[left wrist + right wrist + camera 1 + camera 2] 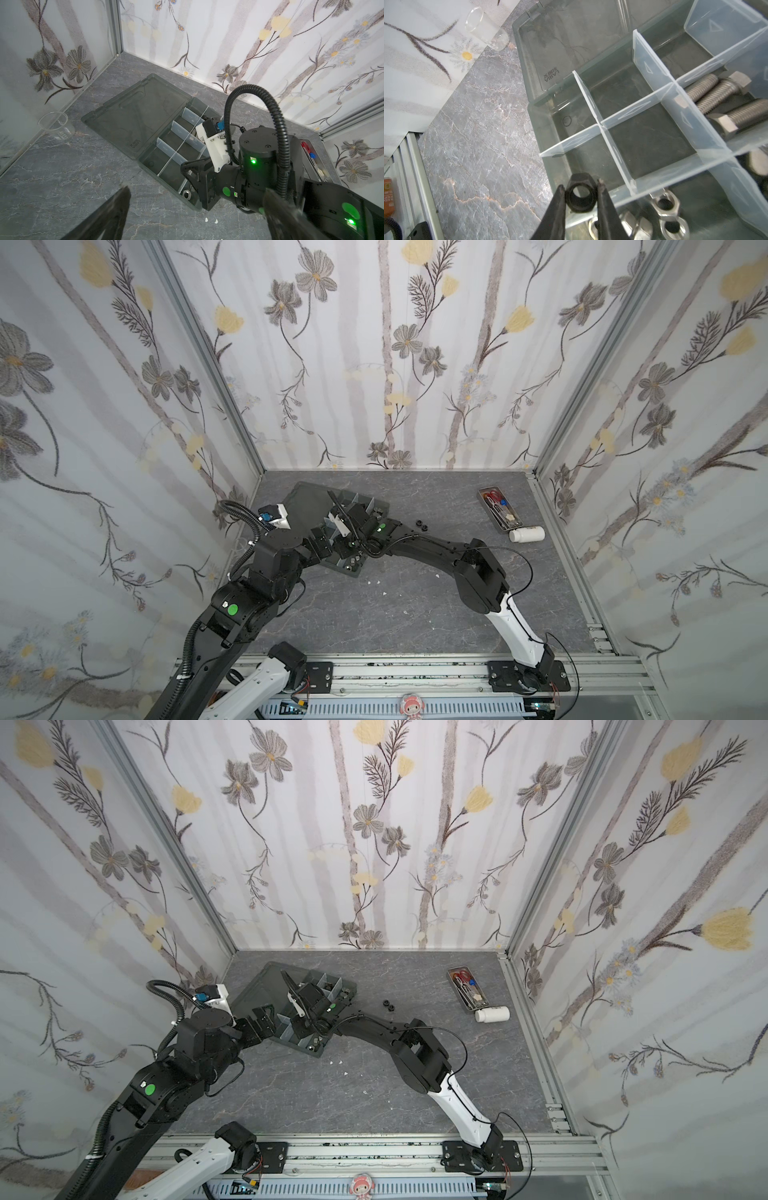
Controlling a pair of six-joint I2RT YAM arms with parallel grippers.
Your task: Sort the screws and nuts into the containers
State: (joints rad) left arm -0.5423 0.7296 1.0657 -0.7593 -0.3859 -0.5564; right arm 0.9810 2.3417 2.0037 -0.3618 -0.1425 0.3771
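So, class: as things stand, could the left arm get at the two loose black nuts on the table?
Probably not directly: the right arm stretches over the organizer box between the left end effector and the black nuts; it would likely have to withdraw first.

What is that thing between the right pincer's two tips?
A black nut, squeezed in the right pincer; the right wrist view shows it.
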